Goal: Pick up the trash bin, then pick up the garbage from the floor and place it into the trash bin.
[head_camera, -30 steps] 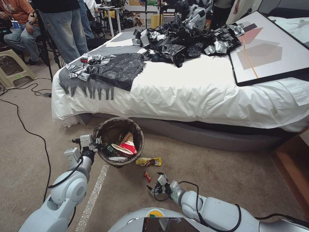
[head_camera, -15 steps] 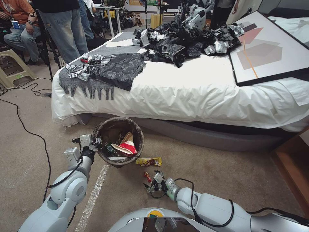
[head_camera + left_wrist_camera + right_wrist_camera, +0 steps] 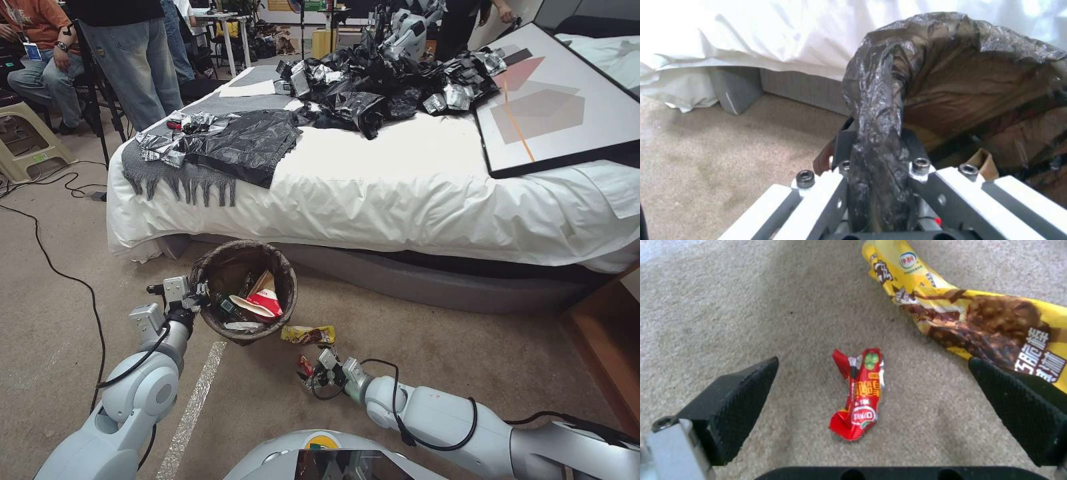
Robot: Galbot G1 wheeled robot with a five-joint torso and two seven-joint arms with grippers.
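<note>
Left pincer (image 3: 197, 297) reaches forward with its jaws clamped tight, right pincer (image 3: 311, 377) hangs low, jaws spread wide

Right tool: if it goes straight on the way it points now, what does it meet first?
Most likely the small red wrapper on the carpet, centred between the open right tool; depth is unclear. The yellow wrapper lies off to one side.

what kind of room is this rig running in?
Probably a mock bedroom in a robot lab: a bed with white sheets on beige carpet, a framed picture lying on it, seated and standing people and another robot behind.
</note>
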